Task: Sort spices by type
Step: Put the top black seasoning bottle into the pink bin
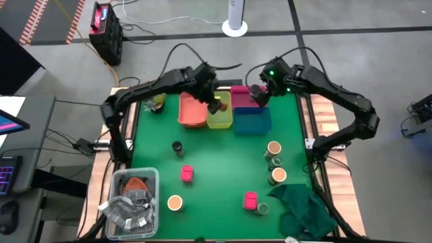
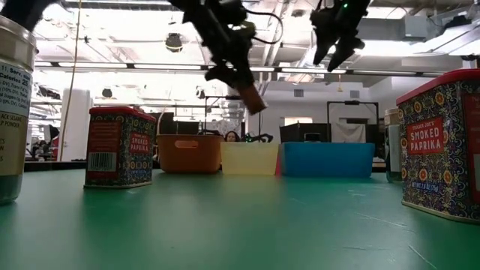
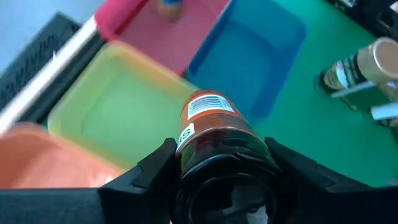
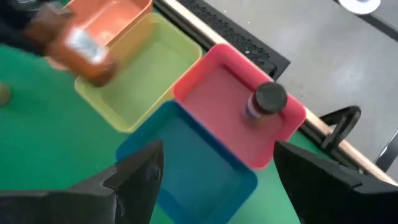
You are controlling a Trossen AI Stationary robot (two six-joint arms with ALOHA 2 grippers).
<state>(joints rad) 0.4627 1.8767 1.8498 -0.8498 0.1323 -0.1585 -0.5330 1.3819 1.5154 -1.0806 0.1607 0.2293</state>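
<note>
Left wrist view: a dark-capped jar [image 3: 214, 134] with an orange-brown body is clamped between the fingers of the left hand [image 3: 217, 168], held in the air above the yellow-green bin [image 1: 219, 111] near the worktop's [image 1: 216, 169] far edge. Another dark-capped jar [image 4: 266, 102] stands in the pink bin [image 4: 217, 99]. Above the pink bin and the blue bin [image 1: 253, 121], the right hand [image 1: 260, 94] is seen with fingers apart, empty.

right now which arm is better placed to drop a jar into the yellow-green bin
The left. Its gripper is shut on an orange-brown jar directly above the yellow-green bin. The right gripper hangs open and empty over the blue bin.
</note>
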